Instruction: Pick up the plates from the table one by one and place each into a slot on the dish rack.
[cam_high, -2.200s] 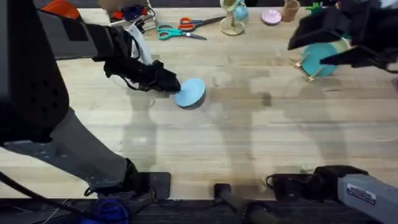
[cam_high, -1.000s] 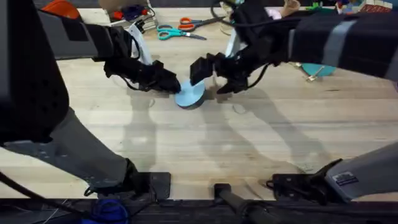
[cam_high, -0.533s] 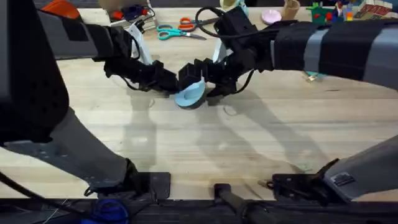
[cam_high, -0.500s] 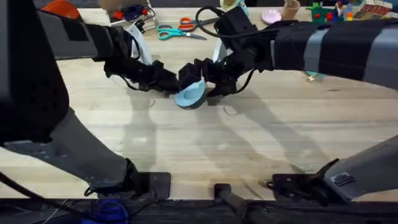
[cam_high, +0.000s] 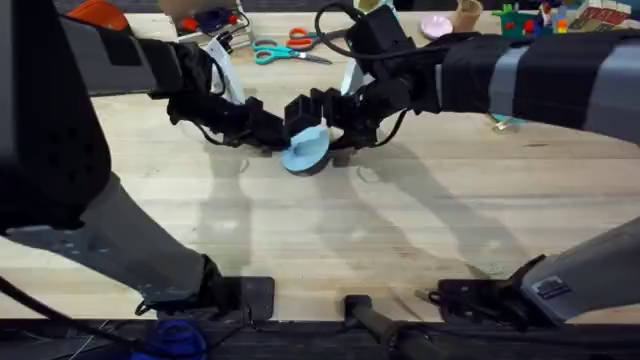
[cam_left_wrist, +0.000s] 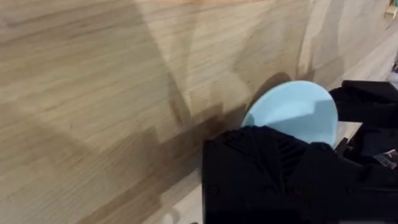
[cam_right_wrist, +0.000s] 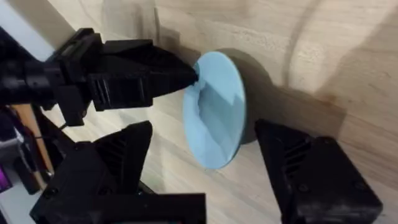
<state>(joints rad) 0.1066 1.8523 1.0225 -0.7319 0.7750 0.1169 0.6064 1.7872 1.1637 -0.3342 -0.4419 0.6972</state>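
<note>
While the left gripper pinches the pale blue plate's left edge, the right gripper waits spread wide around its right side, above bare table.

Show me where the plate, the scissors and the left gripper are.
plate (cam_right_wrist: 214, 112), right wrist view, middle of its face
scissors (cam_high: 288, 46), overhead view, the handles
left gripper (cam_high: 275, 138), overhead view, fingertips at plate's edge

The left gripper covers one edge of the pale sky-blue round plate. Its fingertips hide behind that plate. The small wooden dish rack sits mostly hidden behind the right arm.
</note>
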